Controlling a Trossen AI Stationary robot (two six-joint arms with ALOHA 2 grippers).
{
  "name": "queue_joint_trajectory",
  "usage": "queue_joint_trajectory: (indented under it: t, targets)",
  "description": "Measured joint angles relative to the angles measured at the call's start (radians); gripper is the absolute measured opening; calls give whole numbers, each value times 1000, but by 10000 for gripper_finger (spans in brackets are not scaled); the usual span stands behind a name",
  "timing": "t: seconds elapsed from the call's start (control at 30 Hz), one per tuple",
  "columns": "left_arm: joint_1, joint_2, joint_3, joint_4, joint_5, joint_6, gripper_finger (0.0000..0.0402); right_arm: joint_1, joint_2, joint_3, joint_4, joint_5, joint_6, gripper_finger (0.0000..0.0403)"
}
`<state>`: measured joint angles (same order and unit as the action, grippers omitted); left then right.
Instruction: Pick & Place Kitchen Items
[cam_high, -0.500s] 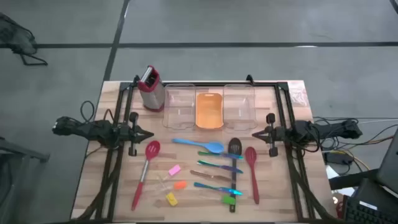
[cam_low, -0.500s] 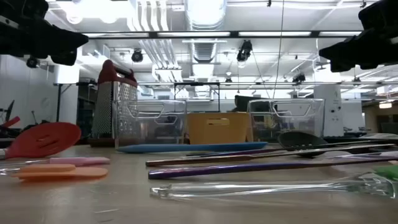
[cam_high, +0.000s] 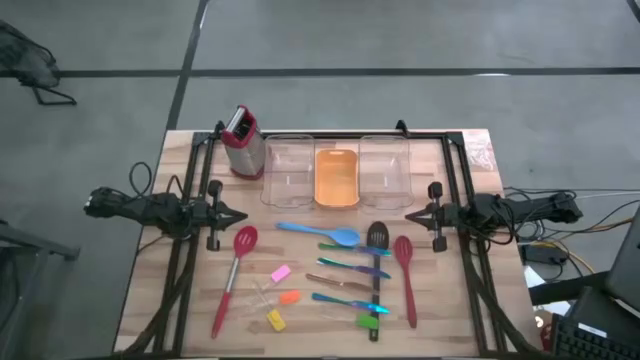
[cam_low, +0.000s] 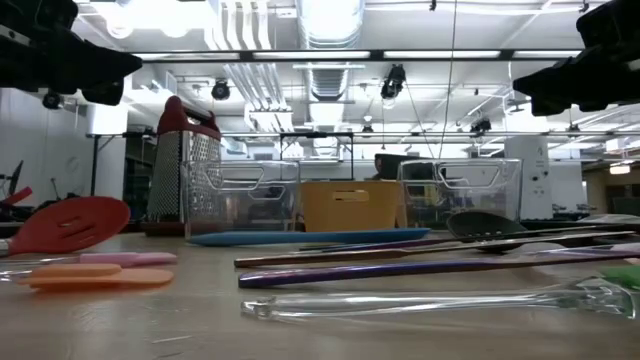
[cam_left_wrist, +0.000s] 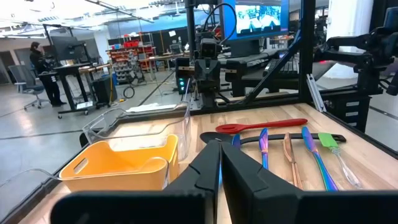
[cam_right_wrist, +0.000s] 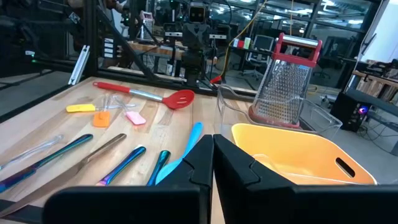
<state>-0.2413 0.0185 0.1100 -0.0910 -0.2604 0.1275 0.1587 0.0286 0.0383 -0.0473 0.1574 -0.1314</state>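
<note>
- The wooden bench (cam_high: 150, 290) fills the frame's centre.
- Kitchen items lie lower centre: red slotted spoon (cam_high: 234, 273), blue spoon (cam_high: 320, 232), black slotted spoon (cam_high: 377, 262).
- My left gripper (cam_high: 236, 215) and right gripper (cam_high: 412, 215) hover clenched, empty, at mid-left and mid-right.

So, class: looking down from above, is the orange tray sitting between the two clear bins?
Yes, the orange tray stands in the middle, one clear bin on one side and another on the other.

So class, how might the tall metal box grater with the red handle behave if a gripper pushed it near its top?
The tall metal box grater would probably tip, standing upright on a narrow base. Its metal faces look stiff and likely slippery.
</note>
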Motion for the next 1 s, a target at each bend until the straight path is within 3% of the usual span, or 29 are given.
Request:
queue_joint_trajectory:
  t: [0.5,0.77,1.0]
  targets:
    - [0,0,0,0,0,0,20,0,0,0,0,0,-3,8]
    - [0,0,0,0,0,0,21,0,0,0,3,7,-105,8]
    - [0,0,0,0,0,0,18,0,1,0,69,7,114,8]
